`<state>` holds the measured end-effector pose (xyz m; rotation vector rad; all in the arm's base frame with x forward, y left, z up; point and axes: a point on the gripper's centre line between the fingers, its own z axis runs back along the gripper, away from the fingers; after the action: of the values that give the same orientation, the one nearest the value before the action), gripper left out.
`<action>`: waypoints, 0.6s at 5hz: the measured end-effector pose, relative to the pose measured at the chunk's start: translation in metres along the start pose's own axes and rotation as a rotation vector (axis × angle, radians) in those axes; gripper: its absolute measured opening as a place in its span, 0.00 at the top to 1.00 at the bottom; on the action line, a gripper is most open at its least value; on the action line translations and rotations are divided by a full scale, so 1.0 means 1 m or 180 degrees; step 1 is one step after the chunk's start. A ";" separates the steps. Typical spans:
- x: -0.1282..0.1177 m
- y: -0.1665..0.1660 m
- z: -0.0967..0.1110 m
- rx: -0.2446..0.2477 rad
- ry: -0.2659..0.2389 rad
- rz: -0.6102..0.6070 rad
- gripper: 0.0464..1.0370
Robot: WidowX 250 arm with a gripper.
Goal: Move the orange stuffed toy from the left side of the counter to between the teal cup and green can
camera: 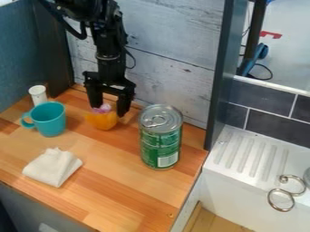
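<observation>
Bowl, orange, sits beneath your gripper, its fingers wide apart about a pink piece. You have the tall can near one side, cup and white bottle across from it, wall behind, cloth towards the camera.

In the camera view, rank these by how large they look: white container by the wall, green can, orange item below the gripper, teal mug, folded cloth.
Largest to smallest:
1. green can
2. folded cloth and teal mug, too close to rank
3. orange item
4. white container
</observation>
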<state>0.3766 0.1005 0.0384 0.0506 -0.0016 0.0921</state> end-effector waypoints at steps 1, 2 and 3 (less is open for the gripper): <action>-0.030 0.004 0.039 -0.0096 -0.0128 -0.0179 0.04; -0.074 0.012 0.063 -0.0097 -0.0096 -0.0140 0.04; -0.112 0.025 0.074 -0.0053 0.0048 -0.0044 0.04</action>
<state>0.2633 0.1109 0.1132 0.0334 0.0132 0.0785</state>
